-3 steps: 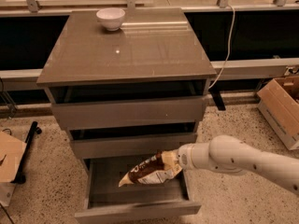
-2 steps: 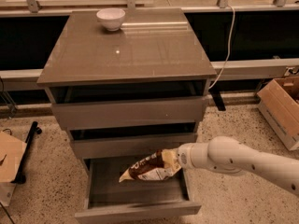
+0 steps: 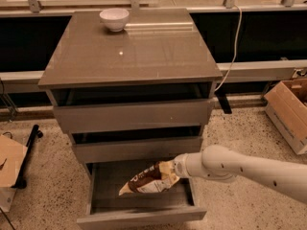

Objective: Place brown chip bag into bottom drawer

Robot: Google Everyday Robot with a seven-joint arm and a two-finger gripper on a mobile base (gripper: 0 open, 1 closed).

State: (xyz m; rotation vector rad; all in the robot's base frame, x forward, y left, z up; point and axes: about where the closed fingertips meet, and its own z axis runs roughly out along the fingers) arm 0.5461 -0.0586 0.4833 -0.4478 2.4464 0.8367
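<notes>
The brown chip bag, dark brown with pale yellow ends, hangs tilted over the tray of the open bottom drawer, its left end lowest. My gripper comes in from the right on a white arm and is shut on the bag's right end. The drawer is pulled out at the base of the grey-brown cabinet. The two drawers above it stand slightly ajar.
A white bowl sits at the back left of the cabinet top. A cardboard box stands on the floor at the right, another at the left. A cable hangs behind the cabinet.
The bag has moved a little further down into the drawer; the arm has lowered it.
</notes>
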